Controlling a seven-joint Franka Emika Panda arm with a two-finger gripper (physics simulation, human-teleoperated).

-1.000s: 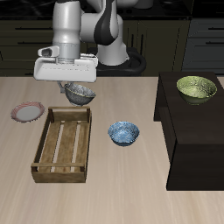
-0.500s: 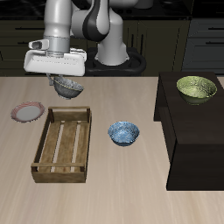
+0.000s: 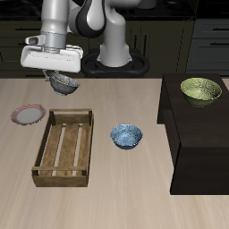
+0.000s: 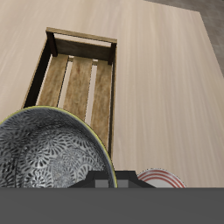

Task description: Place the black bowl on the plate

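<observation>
The claw (image 3: 63, 79) grips the black bowl (image 3: 63, 84) aloft; the plate (image 3: 28, 114) lies below it, nearer the bench's front edge.

Bare tabletop (image 3: 134, 192) around the plate (image 3: 28, 114); wooden crate (image 3: 64, 147) just beside

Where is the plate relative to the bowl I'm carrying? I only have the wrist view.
Observer: In the exterior view the plate lies on the table beside the wooden crate, nearer the front edge than the black bowl, which the tool holds in the air.
Operator: Anything else on the table?
Observer: A bowl with a blue inside sits on the crate's other side.
Operator: Any other bowls?
Observer: An olive-yellow bowl rests on a dark cabinet.
</observation>
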